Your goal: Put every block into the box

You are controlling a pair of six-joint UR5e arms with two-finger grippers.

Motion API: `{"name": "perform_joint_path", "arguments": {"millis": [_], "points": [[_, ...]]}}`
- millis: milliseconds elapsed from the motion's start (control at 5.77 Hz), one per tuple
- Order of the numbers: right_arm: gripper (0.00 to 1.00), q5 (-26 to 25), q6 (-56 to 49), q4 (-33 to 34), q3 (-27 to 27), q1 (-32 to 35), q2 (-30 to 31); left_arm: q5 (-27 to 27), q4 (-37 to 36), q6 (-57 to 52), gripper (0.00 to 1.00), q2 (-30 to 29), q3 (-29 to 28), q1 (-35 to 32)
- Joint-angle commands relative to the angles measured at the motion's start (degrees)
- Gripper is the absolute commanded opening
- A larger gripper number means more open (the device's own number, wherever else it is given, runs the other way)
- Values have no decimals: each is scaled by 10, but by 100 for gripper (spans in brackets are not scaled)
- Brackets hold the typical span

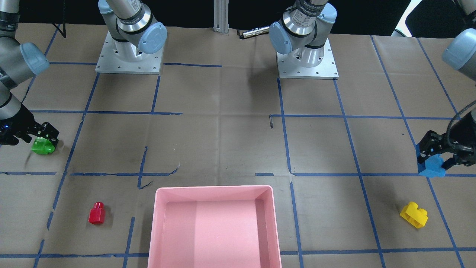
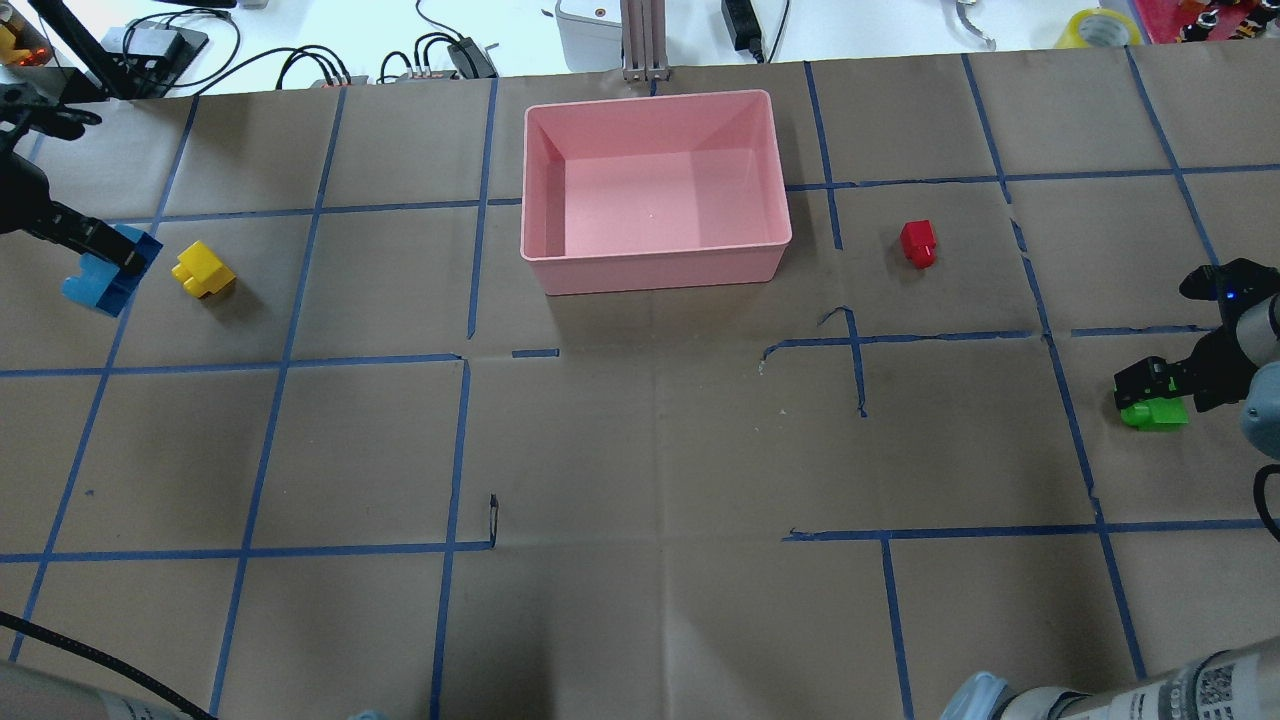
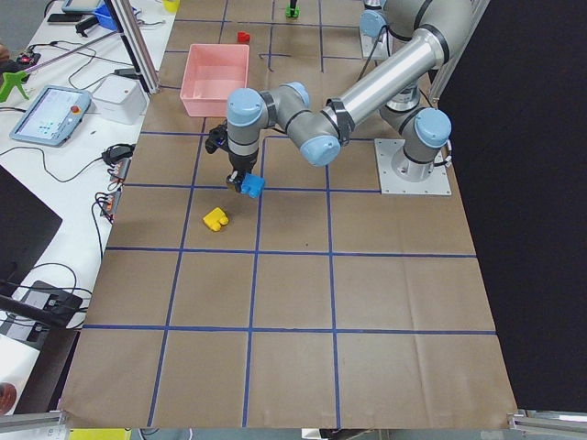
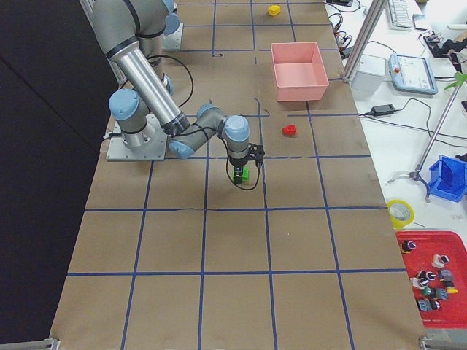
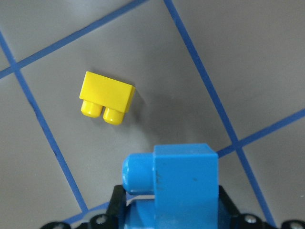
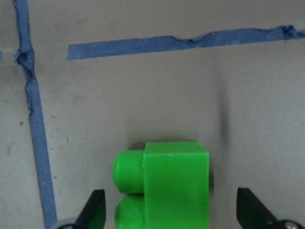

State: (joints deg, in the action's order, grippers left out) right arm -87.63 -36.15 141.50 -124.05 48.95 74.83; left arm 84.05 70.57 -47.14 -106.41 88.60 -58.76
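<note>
Lift blue block (image 1: 431, 168), clamped in left gripper (image 1: 436, 155), clear of yellow block (image 5: 107, 95) just ahead, then toward box (image 2: 660, 270). Centre right gripper (image 2: 1150, 390), spread wide astride green block (image 2: 1155, 413), before squeezing.

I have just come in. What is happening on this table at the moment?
Two robot arms are collecting toy blocks for the pink box, which is empty. The left gripper holds the blue block, apparently lifted off the table. The right gripper sits around the green block, its fingers open on either side and not touching it. The red block and the yellow block lie on the table, with no gripper at them.
</note>
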Motion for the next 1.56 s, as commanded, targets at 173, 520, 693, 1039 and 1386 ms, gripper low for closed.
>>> {"name": "perform_joint_path", "arguments": {"millis": [173, 520, 693, 1039, 1386], "points": [[74, 0, -1, -2, 0, 0, -9, -22, 60, 281, 9, -88, -180, -129], [10, -3, 3, -10, 4, 0, -4, -20, 120, 421, 9, -186, -353, -222], [6, -2, 1, -14, 13, 0, 0, 1, 129, 489, 11, -234, -427, -278], [6, -3, -1, -67, 70, 0, 22, 31, 125, 596, 11, -308, -481, -378], [2, -3, -13, -180, 146, 3, 53, 48, 70, 628, 10, -381, -473, -429]]}}
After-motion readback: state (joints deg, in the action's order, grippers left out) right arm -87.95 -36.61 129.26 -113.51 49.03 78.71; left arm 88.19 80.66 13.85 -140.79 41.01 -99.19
